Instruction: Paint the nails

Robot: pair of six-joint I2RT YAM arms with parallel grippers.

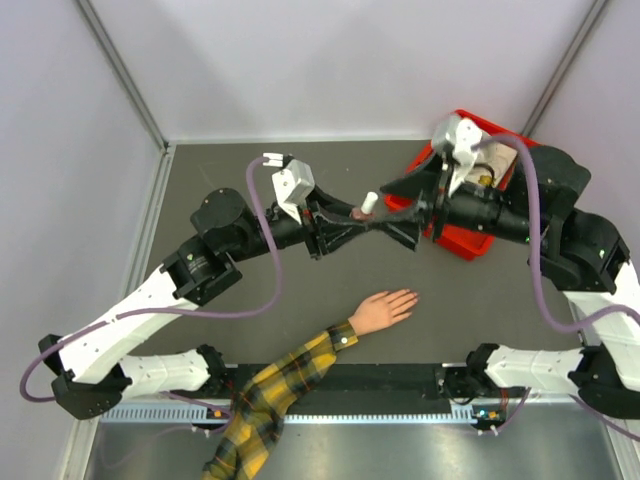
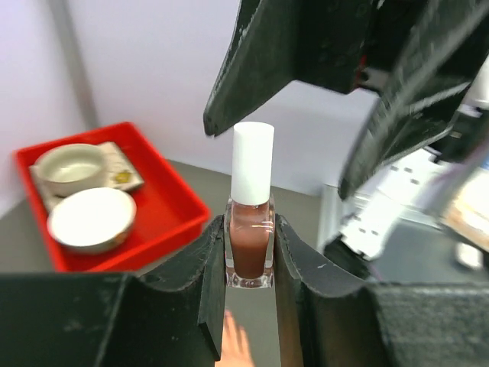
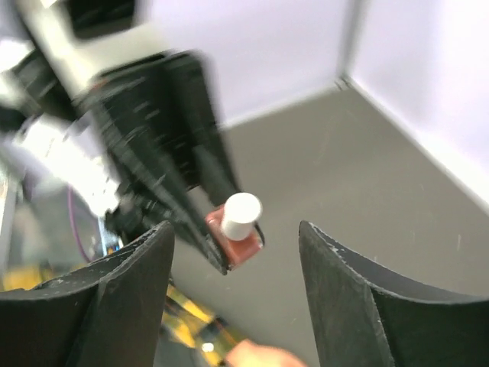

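The pale peach mannequin hand lies palm down on the dark table, its plaid sleeve running toward the near edge. Its nails are too small to make out. My left gripper is shut on a small nail-polish bottle of reddish-brown polish with a white cap, held upright above the table. My right gripper is open, its fingers spread on either side of the cap without touching it. The bottle also shows in the right wrist view. Part of the hand shows below the bottle.
A red tray stands at the back right, under my right arm. In the left wrist view the tray holds a pale bowl and a white round dish. Pale walls enclose the table.
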